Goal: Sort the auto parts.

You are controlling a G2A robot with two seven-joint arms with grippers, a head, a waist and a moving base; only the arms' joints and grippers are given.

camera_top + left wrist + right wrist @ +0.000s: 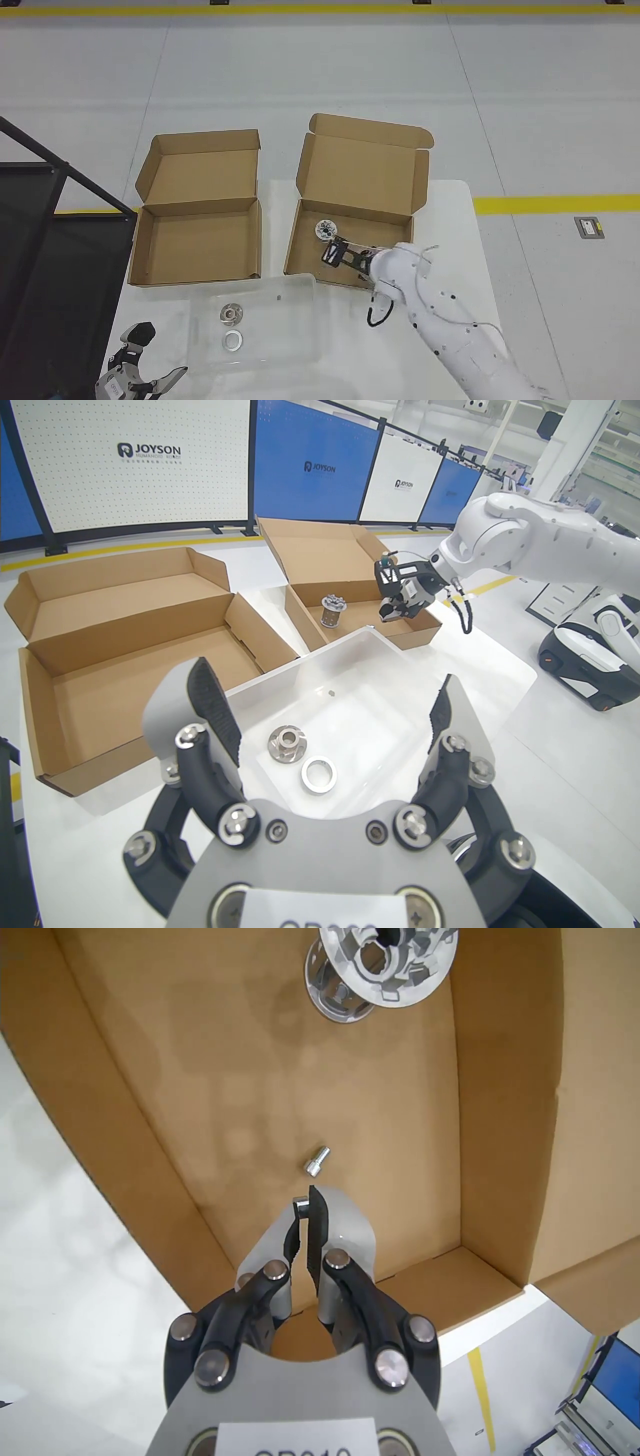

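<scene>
My right gripper [302, 1206] hangs low inside the right cardboard box [505, 1093], shut on a small silver bolt [300, 1202] pinched at its fingertips. A second small bolt [316, 1161] lies on the box floor just beyond the tips. Farther in stands a metal spool-shaped part [380, 973], also seen from above [325, 230]. My left gripper [325, 680] is open and holds nothing, near the table's front left corner [150, 375]. It faces the clear tray [300, 665], which holds a flanged hub [286, 742] and a metal ring [318, 774].
The left cardboard box [195, 245] stands open beside the right box [300, 240], both lids folded back. The clear tray [300, 285] sits in front of them. A black frame [40, 260] stands at the table's left side.
</scene>
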